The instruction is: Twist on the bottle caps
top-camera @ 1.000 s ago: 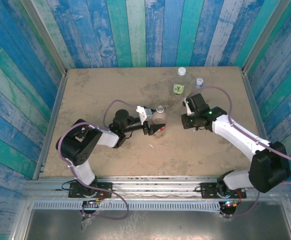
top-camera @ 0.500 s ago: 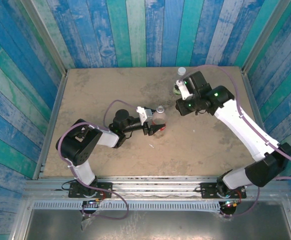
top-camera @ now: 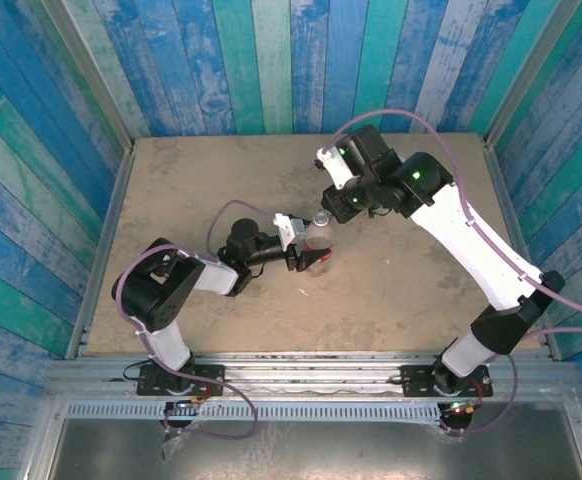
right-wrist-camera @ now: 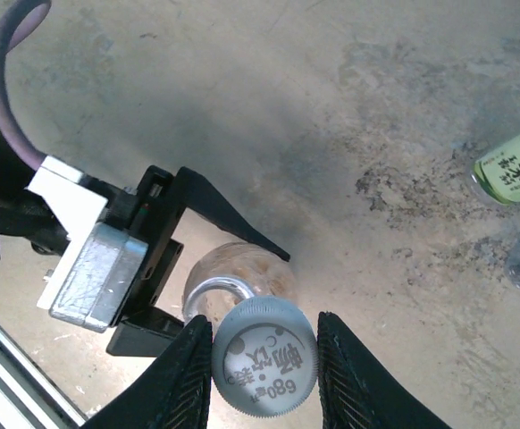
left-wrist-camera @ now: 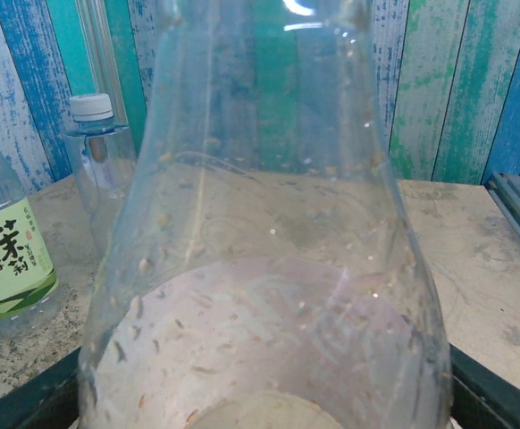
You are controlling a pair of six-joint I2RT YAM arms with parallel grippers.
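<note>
My left gripper (top-camera: 314, 256) is shut on a clear bottle (left-wrist-camera: 269, 223) with a reddish label, holding it upright near the table's middle. Its neck (right-wrist-camera: 220, 295) is open. My right gripper (right-wrist-camera: 264, 366) is shut on a pale grey ribbed bottle cap (right-wrist-camera: 264, 355) with printed characters on top. The cap hangs just above the neck, a little off its centre and overlapping its rim. Both ribbed fingers (right-wrist-camera: 188, 375) press the cap's sides. From above, the right gripper (top-camera: 329, 210) hovers over the bottle (top-camera: 318, 238).
A green-yellow-labelled bottle (left-wrist-camera: 5, 259) stands behind at the back, also seen as a bottle (right-wrist-camera: 515, 170) at the right wrist view's edge. Beside it is a slim clear bottle (left-wrist-camera: 95, 170) wearing a white cap (left-wrist-camera: 91, 106). Plank walls (top-camera: 271, 60) enclose the table (top-camera: 191, 190).
My right arm swung back and then left across the table with the cap, ending above the held bottle. The left arm and its bottle stayed put.
</note>
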